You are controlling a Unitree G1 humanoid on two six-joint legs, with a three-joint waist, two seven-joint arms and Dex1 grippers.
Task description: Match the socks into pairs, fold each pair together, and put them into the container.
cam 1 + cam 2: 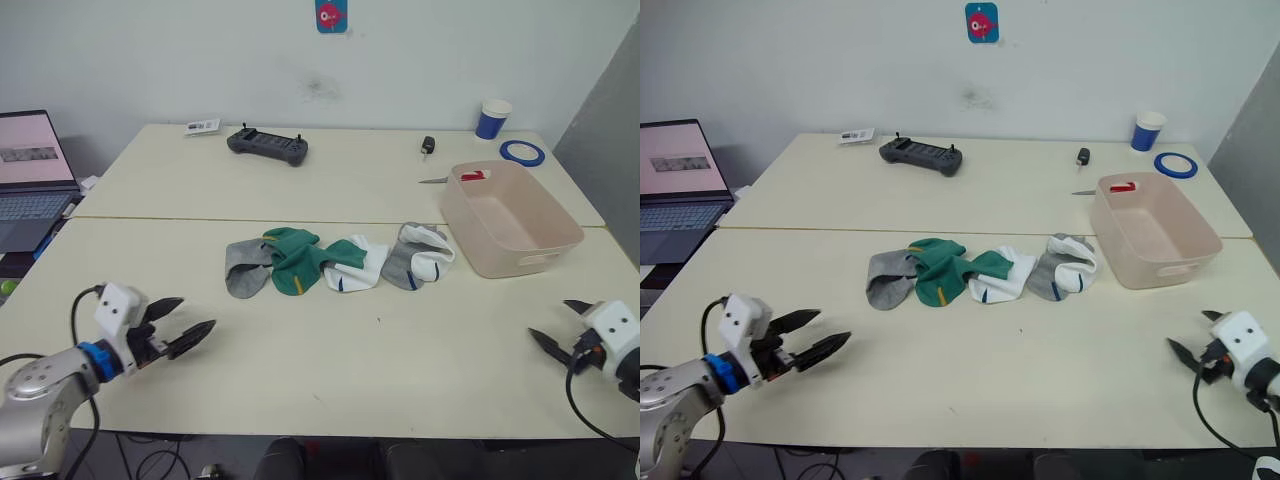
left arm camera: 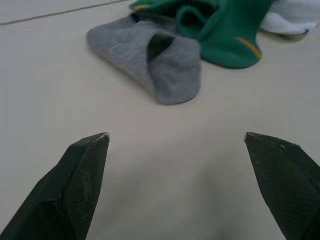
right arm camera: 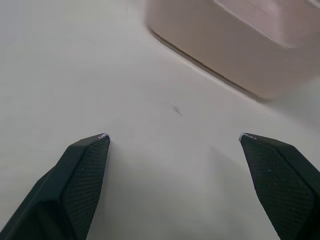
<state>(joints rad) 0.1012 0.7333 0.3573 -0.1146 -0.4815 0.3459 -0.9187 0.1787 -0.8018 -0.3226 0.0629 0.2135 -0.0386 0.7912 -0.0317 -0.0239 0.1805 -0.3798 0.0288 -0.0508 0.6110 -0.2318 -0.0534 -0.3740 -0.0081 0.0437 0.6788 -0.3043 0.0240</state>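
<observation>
The socks lie in a loose row at the table's middle: a grey sock (image 1: 245,268) at the left, green socks (image 1: 295,258), white socks (image 1: 358,264), then a grey and a white one (image 1: 418,256) overlapping. The container (image 1: 530,258), a pale pink bin, stands just right of the row. My left gripper (image 1: 198,312) hovers open near the front left edge, pointing at the grey sock (image 2: 155,55) with the green sock (image 2: 225,30) behind it. My right gripper (image 1: 548,318) is open at the front right, in front of the container (image 3: 240,45). Both are empty.
At the back of the table sit a dark controller (image 1: 267,146), a small black key fob (image 1: 428,146), a blue-and-white paper cup (image 1: 492,118) and a blue tape roll (image 1: 522,152). A laptop (image 1: 30,170) stands off the table's left. Something small and red (image 1: 473,176) lies in the bin.
</observation>
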